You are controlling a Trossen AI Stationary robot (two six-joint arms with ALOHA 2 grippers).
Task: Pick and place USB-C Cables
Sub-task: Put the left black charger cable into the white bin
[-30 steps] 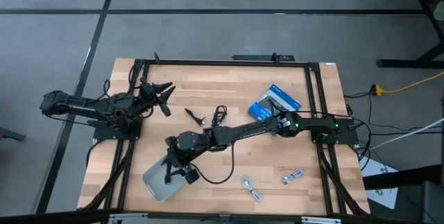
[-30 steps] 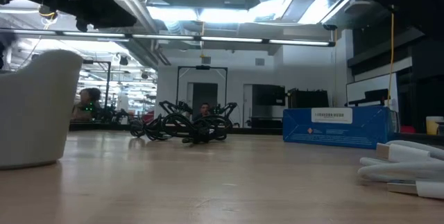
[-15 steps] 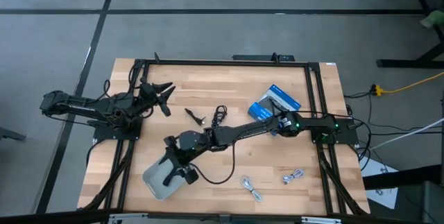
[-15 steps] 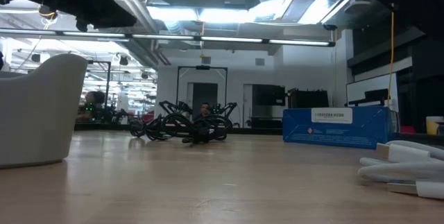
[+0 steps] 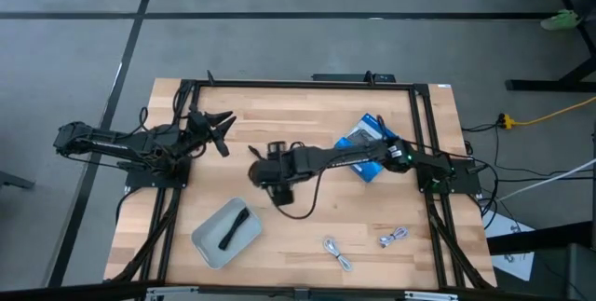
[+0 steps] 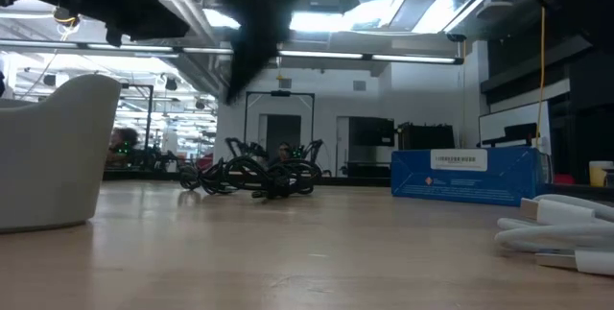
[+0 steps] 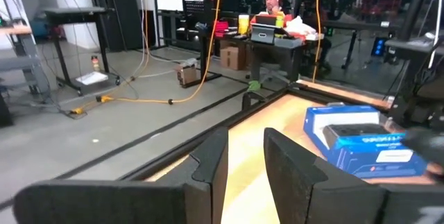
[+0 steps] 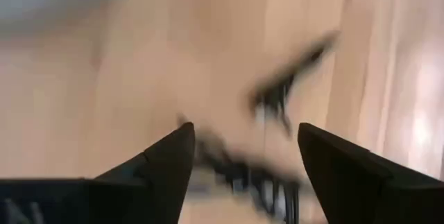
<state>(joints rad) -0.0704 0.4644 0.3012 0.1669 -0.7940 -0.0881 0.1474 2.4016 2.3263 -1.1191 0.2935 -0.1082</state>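
One black USB-C cable (image 5: 234, 229) lies in the grey tray (image 5: 207, 242) near the table's near-left corner. Two more black cables (image 5: 298, 146) rest on the table's middle; in the low view they show as a dark bundle (image 6: 257, 174). Two silvery-grey cables (image 5: 337, 253) (image 5: 393, 238) lie near the near edge. My right gripper (image 5: 268, 172) hovers over the middle black cables, open; its wrist view shows a blurred black cable (image 8: 281, 92) between the spread fingers. My left gripper (image 5: 220, 124) waits, open, at the table's left side.
The blue-and-black box (image 5: 371, 136) lies right of centre, partly under my right arm, and shows in the low view (image 6: 462, 176). A black frame (image 5: 298, 82) runs round the table top. The tray's white wall (image 6: 48, 152) stands at the low view's left.
My right gripper has left the tray and swung down and toward the far edge, ending over the black cables at the table's middle. A black cable now lies alone in the tray where the gripper was. The left arm has kept still.
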